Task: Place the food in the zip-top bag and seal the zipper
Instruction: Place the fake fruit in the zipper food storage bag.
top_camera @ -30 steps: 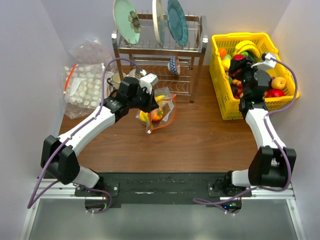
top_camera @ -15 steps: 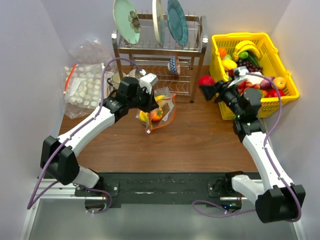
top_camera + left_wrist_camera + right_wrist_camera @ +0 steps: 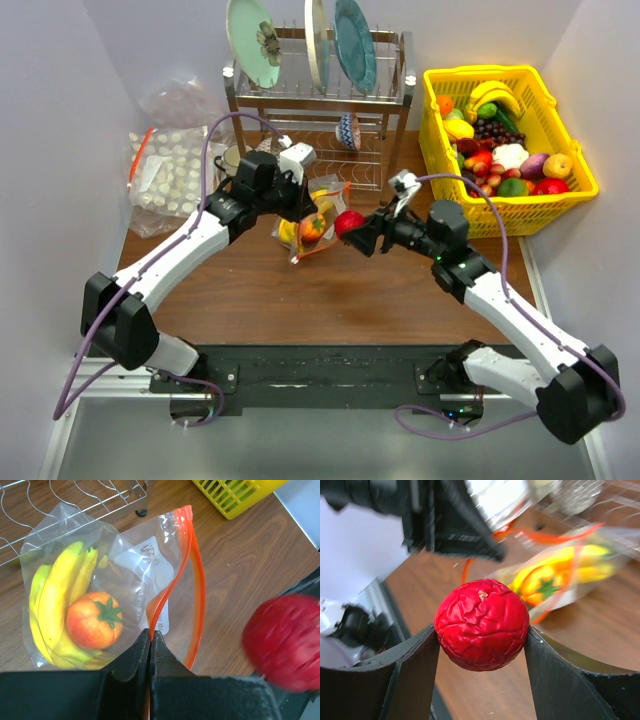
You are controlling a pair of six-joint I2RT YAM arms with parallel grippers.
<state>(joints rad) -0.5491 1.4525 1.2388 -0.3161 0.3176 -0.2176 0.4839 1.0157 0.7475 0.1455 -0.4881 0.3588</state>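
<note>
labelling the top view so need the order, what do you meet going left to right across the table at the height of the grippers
bag of pale lumps → zip-top bag → red fruit clamped in the right gripper → yellow basket

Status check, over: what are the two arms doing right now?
Left fingers shut on clear plastic zip-top bag at mouth edge. Right fingers clamp wrinkled red round fruit, near its mouth. Yellow banana bunch, orange round fruit inside. Nothing blocking.
</note>
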